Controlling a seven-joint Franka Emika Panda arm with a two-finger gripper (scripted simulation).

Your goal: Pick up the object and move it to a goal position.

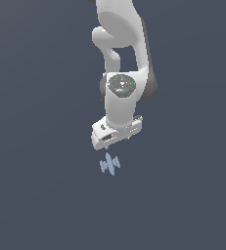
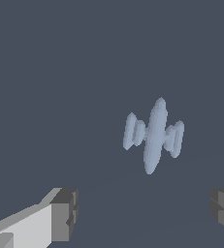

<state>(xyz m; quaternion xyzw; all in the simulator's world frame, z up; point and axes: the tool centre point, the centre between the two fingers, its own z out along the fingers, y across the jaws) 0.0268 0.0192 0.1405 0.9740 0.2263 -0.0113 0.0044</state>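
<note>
Bare dark surface [image 1: 36, 195] all round; my fingers [image 2: 70, 213] spread wide, hovering just above the object [image 2: 153, 135], not touching

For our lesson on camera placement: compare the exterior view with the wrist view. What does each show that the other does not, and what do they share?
Only the exterior view shows the white arm with its round grey joint cap, and the whole hand hanging just above the object.

Only the wrist view shows the two dark finger pads set wide apart with nothing between them, and the object's shape close up: a long central spindle with shorter pointed fins on both sides.

Both show the pale blue-grey object, ungrasped, against a plain dark grey background.
</note>
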